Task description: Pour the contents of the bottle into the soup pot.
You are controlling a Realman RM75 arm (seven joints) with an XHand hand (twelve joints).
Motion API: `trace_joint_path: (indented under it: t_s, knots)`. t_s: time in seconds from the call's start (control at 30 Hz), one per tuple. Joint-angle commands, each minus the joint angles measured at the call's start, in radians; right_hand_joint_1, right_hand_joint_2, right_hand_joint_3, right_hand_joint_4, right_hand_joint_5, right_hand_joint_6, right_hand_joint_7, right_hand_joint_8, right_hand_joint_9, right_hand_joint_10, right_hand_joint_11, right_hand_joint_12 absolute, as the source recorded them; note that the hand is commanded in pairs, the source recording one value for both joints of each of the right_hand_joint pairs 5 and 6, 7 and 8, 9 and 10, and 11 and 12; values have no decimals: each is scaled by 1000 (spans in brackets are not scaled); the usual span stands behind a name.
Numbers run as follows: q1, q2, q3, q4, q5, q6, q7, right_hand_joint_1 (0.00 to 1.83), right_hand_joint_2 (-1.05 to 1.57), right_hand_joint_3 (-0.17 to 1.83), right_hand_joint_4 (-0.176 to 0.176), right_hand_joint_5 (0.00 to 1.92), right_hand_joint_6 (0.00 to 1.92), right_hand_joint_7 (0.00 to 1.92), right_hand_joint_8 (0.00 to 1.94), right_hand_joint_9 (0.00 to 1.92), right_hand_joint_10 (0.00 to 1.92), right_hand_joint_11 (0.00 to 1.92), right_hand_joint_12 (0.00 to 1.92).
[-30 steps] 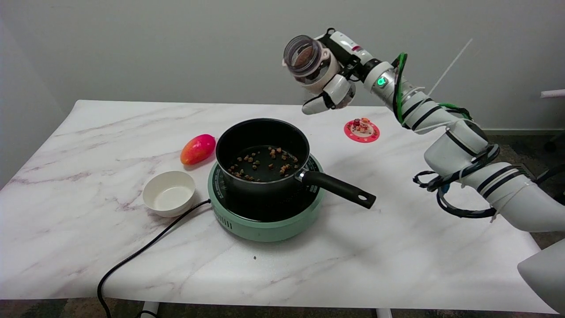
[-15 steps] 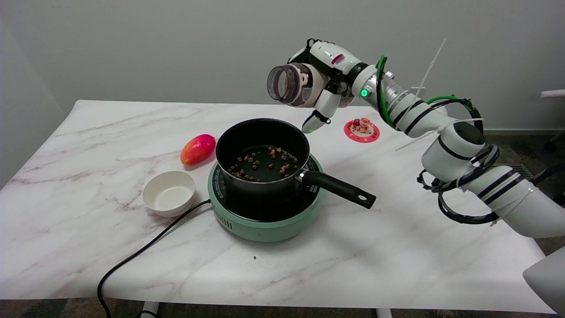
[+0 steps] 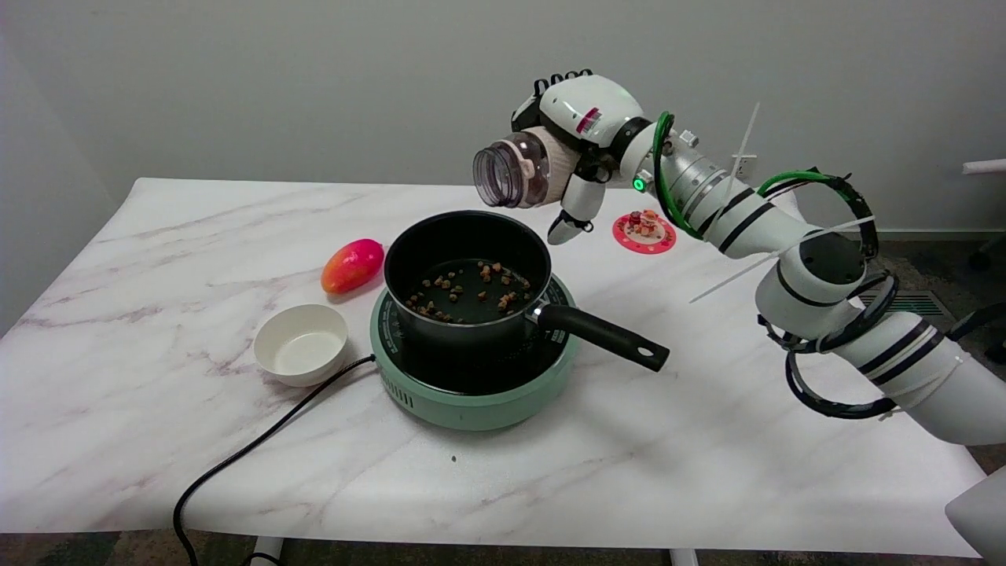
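A black soup pot with a long handle sits on a mint-green hot plate at the table's middle. Several brown bits lie on its bottom. My right hand grips a clear, open-mouthed bottle in the air above the pot's far right rim. The bottle lies nearly on its side, its mouth pointing left and slightly down. A little brown matter shows inside it. One finger hangs down below the bottle.
A white bowl stands left of the hot plate, whose black cable runs to the front edge. A red-yellow mango lies behind the bowl. A red coaster with small figures sits at the back right.
My right hand has turned but hardly moved from its place. It has tipped the bottle from a slant, mouth up and left, to nearly level, mouth now facing left.
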Motion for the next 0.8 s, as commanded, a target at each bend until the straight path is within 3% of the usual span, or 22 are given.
trace_joint_path:
  t_s: [0.03, 0.8]
  knots:
    - [-58, 2, -19, 140, -297, -54, -15, 1386, 1199, 475, 0, 1920, 1920, 1895, 1895, 1355, 1355, 1209, 1209]
    - [-58, 2, -30, 180, -396, -5, -61, 1356, 1243, 473, 0, 1920, 1920, 1912, 1912, 1362, 1362, 1206, 1206]
